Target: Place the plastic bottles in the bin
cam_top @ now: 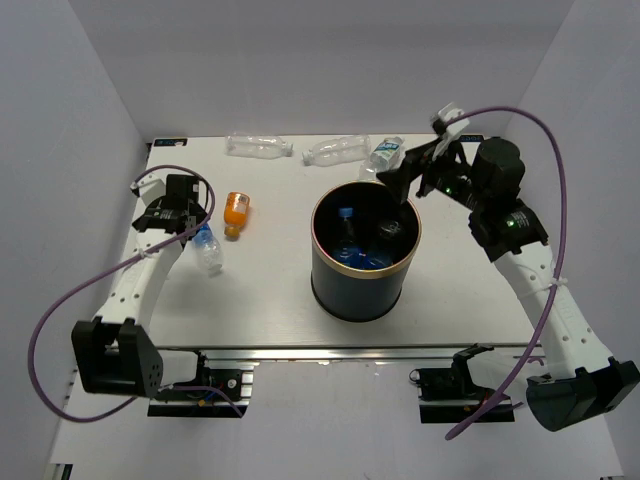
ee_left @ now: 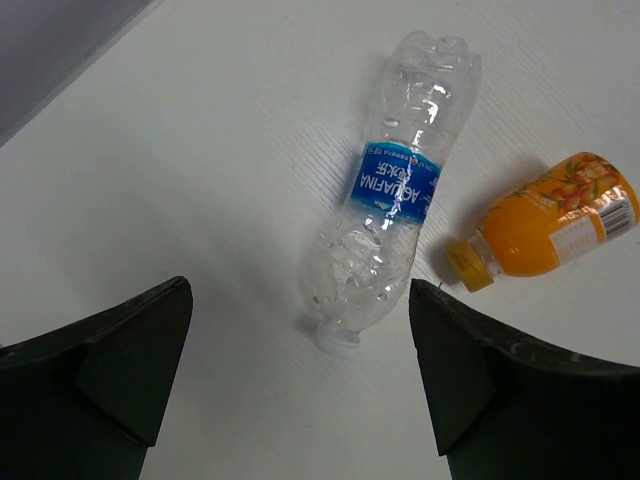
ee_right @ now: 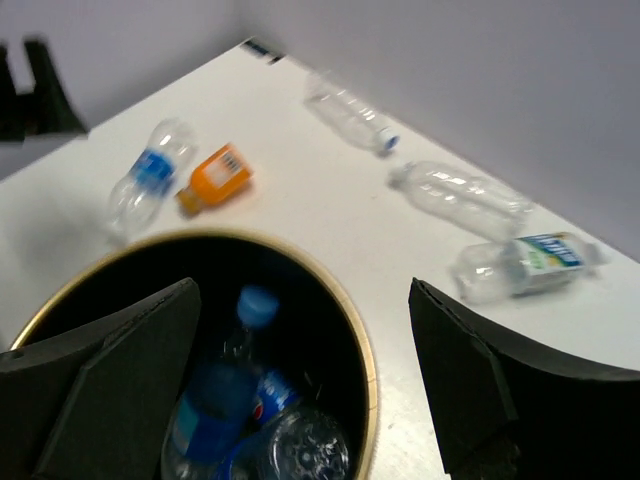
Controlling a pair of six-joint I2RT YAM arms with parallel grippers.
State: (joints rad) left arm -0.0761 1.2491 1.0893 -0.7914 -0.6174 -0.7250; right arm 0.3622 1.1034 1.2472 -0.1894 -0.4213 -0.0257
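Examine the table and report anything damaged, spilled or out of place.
The Aquafina bottle lies on its side, dented and crumpled, beside the orange bottle, which is also on its side. No spill shows.

White arm links (cam_top: 140, 285), black joints (cam_top: 115, 355), looping purple cables (cam_top: 566, 200), black wedge-shaped gripper fingers (ee_left: 100, 380), green lights (cam_top: 515, 222)

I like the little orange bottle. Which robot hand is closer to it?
Left. The left gripper hovers beside the orange bottle, above the Aquafina bottle; the right gripper is far off, over the bin.
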